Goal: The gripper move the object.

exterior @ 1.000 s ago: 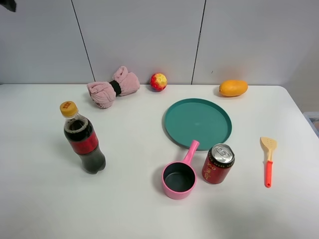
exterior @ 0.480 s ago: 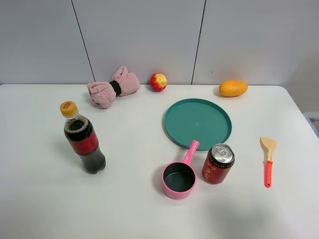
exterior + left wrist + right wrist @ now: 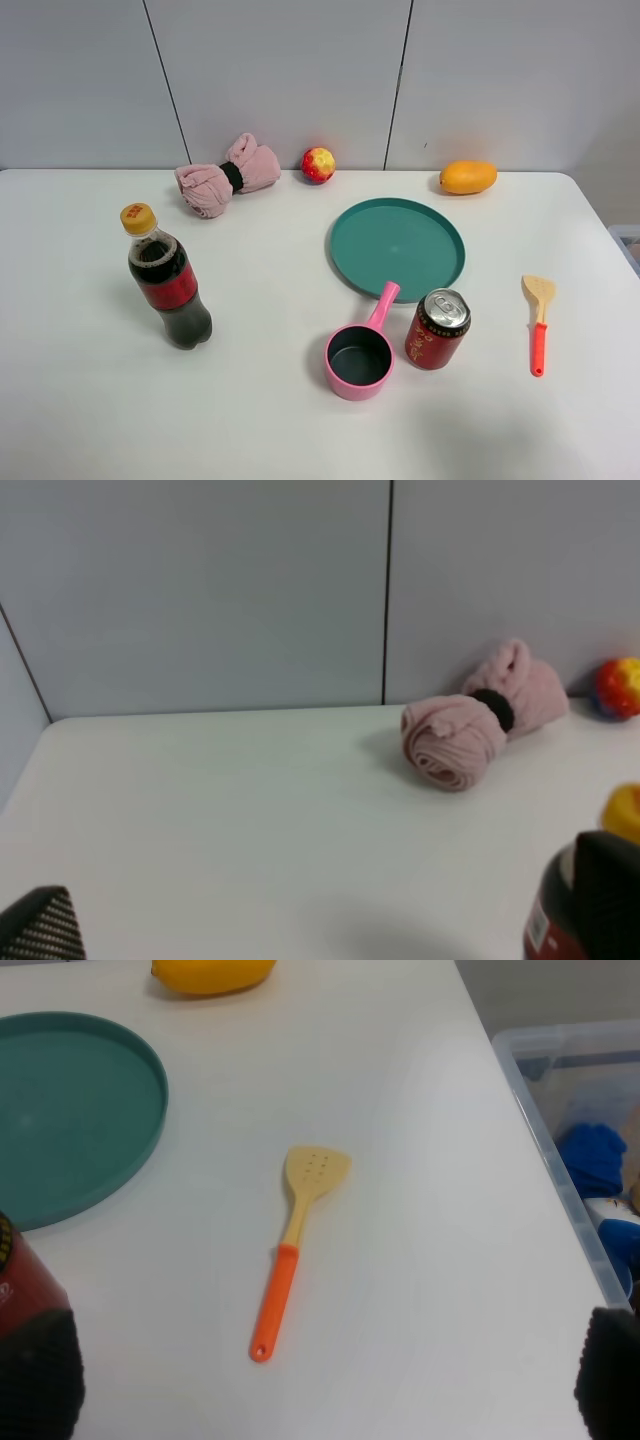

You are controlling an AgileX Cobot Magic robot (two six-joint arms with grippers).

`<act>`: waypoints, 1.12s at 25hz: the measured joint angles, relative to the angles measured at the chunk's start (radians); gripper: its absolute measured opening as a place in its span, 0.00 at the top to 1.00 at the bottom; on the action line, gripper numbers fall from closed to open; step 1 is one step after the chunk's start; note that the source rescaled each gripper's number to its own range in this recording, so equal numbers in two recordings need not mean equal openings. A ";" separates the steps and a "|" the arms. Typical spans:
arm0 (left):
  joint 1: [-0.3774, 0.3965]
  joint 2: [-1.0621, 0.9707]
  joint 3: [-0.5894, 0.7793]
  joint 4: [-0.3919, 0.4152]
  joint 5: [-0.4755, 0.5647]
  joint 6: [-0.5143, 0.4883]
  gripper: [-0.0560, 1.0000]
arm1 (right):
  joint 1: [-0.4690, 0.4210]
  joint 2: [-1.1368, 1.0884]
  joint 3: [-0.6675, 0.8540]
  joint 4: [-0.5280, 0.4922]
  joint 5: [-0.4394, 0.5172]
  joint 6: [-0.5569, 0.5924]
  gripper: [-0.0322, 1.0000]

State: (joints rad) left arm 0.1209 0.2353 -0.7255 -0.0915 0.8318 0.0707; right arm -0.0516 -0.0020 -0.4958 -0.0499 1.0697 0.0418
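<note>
1. Table (image 3: 270, 420) carrying all items.
2. Can (image 3: 437, 329) near the front, just right of the saucepan (image 3: 358, 357).
3. Plate (image 3: 397, 246) directly behind both; the saucepan handle points toward its rim.
4. Spatula (image 3: 538, 320) right of the can.
5. Bottle (image 3: 167, 290) well apart at left.
6. Rolled towel (image 3: 226, 175), ball (image 3: 318, 164) and mango (image 3: 468, 176) along the back wall.

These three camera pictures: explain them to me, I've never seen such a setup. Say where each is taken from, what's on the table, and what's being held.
It is a two-armed robot at a white table. One camera looks down from above; the others ride on each arm's wrist, where dark fingertip corners show.

On the table: a cola bottle, pink cloth, red-yellow ball, mango, teal plate, pink pan, red can and spatula. A clear bin sits beside the table.

Nothing is held; no arm shows from above.
</note>
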 joint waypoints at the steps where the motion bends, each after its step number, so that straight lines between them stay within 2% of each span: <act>1: 0.000 -0.043 0.023 -0.004 0.010 0.000 0.02 | 0.000 0.000 0.000 0.000 0.000 0.000 0.00; 7: 0.000 -0.217 0.117 -0.005 0.095 0.000 0.02 | 0.000 0.000 0.000 0.000 0.000 0.000 0.00; 11: 0.000 -0.240 0.156 -0.002 0.163 0.000 0.02 | 0.000 0.000 0.000 0.000 0.000 0.000 0.00; 16: 0.000 -0.240 0.173 0.060 0.232 0.000 0.02 | 0.000 0.000 0.000 0.000 0.000 0.000 0.00; 28: 0.000 -0.242 0.218 0.065 0.227 -0.004 0.02 | 0.000 0.000 0.000 0.000 0.000 0.000 0.00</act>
State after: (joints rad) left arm 0.1209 -0.0062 -0.5076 -0.0267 1.0593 0.0667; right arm -0.0516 -0.0020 -0.4958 -0.0499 1.0697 0.0418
